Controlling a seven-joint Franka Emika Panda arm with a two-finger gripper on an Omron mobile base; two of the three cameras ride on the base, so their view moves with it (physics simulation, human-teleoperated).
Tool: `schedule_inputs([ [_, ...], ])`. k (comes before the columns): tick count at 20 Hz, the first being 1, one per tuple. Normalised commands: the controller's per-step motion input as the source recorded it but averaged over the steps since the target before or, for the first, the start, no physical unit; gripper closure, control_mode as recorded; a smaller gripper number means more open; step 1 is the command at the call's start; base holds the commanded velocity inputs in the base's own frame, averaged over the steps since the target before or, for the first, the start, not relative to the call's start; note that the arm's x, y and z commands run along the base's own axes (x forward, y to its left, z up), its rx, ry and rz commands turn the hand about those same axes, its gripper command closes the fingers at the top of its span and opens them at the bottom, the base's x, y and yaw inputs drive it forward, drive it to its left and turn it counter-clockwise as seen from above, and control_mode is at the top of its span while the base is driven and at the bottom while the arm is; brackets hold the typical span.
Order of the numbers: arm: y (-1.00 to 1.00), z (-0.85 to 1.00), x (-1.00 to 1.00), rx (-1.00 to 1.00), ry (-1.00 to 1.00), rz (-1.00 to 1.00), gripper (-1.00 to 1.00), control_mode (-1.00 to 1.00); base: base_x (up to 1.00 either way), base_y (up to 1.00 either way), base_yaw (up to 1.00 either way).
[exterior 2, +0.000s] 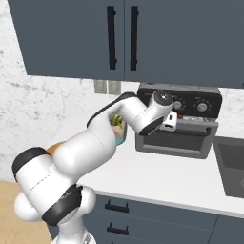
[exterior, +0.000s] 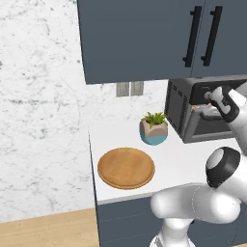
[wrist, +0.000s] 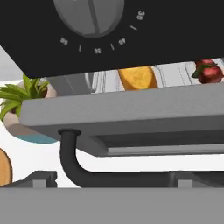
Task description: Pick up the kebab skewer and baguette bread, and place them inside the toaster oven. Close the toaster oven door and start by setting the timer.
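- Toaster oven (exterior: 185, 116) sits at the back right of the white worktop (exterior: 173, 164), under the blue-grey wall cabinets (exterior: 144, 38); vented side faces my left base camera.
- Left to right on the worktop, left base view: round wooden board (exterior: 126, 167) near the front edge, bare on top; potted plant (exterior: 154, 128) in a two-tone pot behind it, just beside the oven's left side; then the oven.
- Hand (exterior 2: 171, 120) is up at the oven front, just below the black control strip (exterior 2: 190, 103) and above the toaster oven door (exterior 2: 174, 141).
- Hand view: a round silver knob (wrist: 89, 15) with printed timer numbers around it lies directly ahead, close.
- Door in the hand view is not fully shut; I see a gap between its top edge and the control strip. Black bar handle (wrist: 87, 168) curves out below.
- Through that gap, on the wire rack: baguette bread (wrist: 138, 77) near the centre, kebab skewer (wrist: 208, 72) well to its right. Both are inside the oven.
- Hand state: fingers spread wide, nothing between them.
- Sink (exterior 2: 231, 164) at the far right, right base view.
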Motion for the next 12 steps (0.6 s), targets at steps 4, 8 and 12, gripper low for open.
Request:
schedule_inputs([
  [4, 0.22, -0.09, 0.30, 0.00, -0.03, 0.00, -1.00, -1.00, 0.00, 0.00, 0.00],
  [8, 0.22, -0.13, 0.31, 0.00, -0.03, 0.00, -1.00, -1.00, 0.00, 0.00, 0.00],
  [12, 0.22, -0.20, 0.34, 0.00, -0.02, 0.00, -1.00, -1.00, 0.00, 0.00, 0.00],
])
